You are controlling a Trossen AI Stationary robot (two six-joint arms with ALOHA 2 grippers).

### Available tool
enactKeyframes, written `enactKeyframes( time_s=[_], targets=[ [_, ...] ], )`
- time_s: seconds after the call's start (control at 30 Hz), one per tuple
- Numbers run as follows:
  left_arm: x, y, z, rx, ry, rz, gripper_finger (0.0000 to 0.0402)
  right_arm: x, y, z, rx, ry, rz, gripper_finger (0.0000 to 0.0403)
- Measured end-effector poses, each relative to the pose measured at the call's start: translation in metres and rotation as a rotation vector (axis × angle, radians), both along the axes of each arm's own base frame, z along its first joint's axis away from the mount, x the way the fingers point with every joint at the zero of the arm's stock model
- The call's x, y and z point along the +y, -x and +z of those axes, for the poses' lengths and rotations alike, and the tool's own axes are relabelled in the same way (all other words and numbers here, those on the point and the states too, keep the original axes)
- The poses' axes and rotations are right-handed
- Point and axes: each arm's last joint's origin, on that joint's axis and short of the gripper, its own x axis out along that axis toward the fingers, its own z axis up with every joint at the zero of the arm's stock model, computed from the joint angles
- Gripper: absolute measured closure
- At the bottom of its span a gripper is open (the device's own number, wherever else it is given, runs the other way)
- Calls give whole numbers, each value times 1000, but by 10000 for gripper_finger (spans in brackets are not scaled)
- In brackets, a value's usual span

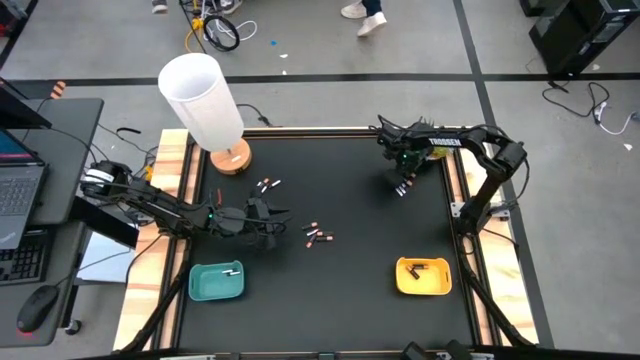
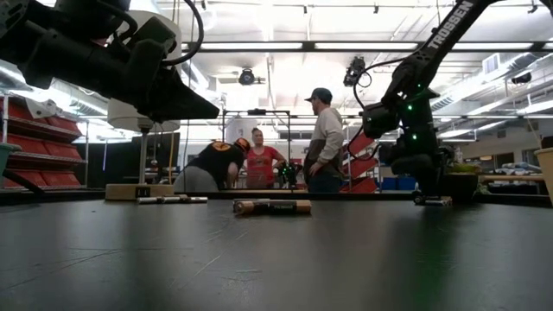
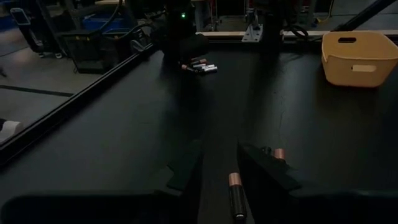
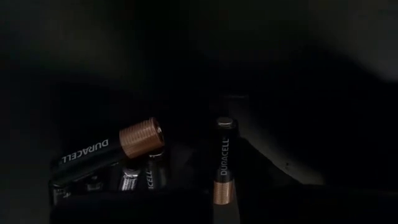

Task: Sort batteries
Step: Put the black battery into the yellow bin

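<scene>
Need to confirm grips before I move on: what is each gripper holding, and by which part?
Right gripper: shut on a dark copper-ended battery, gripped along its body. Left gripper: a battery lies between its jaws; whether it's gripped cannot be told.

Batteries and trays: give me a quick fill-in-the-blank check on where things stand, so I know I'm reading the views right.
1. The tray holding the pale battery is coloured ___.
2. The yellow tray sits on the ___ arm's side of the table.
3. In the left wrist view, a copper-ended battery lies ___ the two fingers of the left gripper.

Missing words: teal; right; between.
</scene>
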Motion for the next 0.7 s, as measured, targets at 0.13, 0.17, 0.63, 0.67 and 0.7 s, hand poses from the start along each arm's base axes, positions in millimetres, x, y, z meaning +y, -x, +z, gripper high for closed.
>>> enactKeyframes(
  time_s=[0.13, 0.17, 0.63, 0.67, 0.7],
  targets=[
    [0, 0, 0, 0, 0, 0, 285, 1, -3, 4, 35, -5, 21, 380],
    [0, 0, 0, 0, 0, 0, 285, 1, -4, 7, 53, 2, 27, 380],
    [0, 0, 0, -4, 4, 1, 285, 28, -26, 82, -67, 163, 106, 380],
    [0, 0, 0, -6, 5, 1, 285, 33, -26, 88, -86, 176, 113, 380],
    [0, 0, 0, -6, 5, 1, 285, 38, -26, 93, -104, 186, 113, 380]
  ],
)
